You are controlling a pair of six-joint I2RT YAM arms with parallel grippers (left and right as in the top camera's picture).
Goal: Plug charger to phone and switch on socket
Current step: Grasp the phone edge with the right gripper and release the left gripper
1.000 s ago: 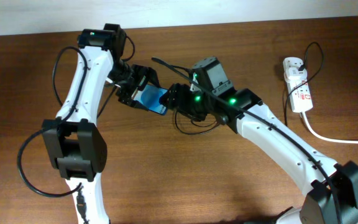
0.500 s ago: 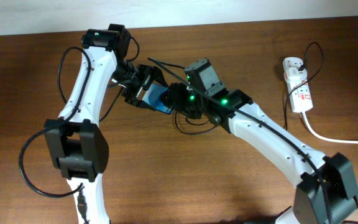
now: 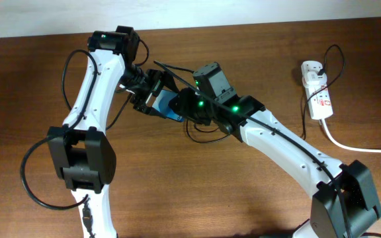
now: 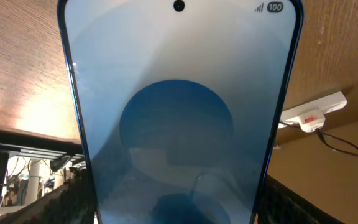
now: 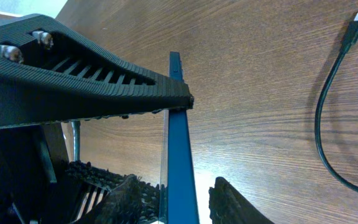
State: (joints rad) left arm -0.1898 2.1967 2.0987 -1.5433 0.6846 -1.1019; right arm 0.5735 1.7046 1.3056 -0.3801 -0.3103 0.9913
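My left gripper (image 3: pixel 147 92) is shut on the phone (image 3: pixel 167 106) and holds it tilted above the table. The phone's blue screen (image 4: pixel 179 112) fills the left wrist view, with the jaws at its lower edges. My right gripper (image 3: pixel 187 109) is open and straddles the phone's other end. In the right wrist view the phone shows edge-on (image 5: pixel 179 155) between my right fingers (image 5: pixel 178 202), with a gap on the right side. The charger cable (image 5: pixel 322 124) lies on the table, its connector tip (image 5: pixel 357 18) free. The socket (image 3: pixel 316 92) lies at the far right.
The socket also shows in the left wrist view (image 4: pixel 312 112). Its thick white cord (image 3: pixel 349 145) runs off the right edge. A loop of thin black cable (image 3: pixel 204 140) lies under my right arm. The left gripper's ribbed finger (image 5: pixel 86 81) crosses the right wrist view.
My right gripper has moved left and closer onto the phone's end. My left gripper has shifted slightly right, still holding the phone.
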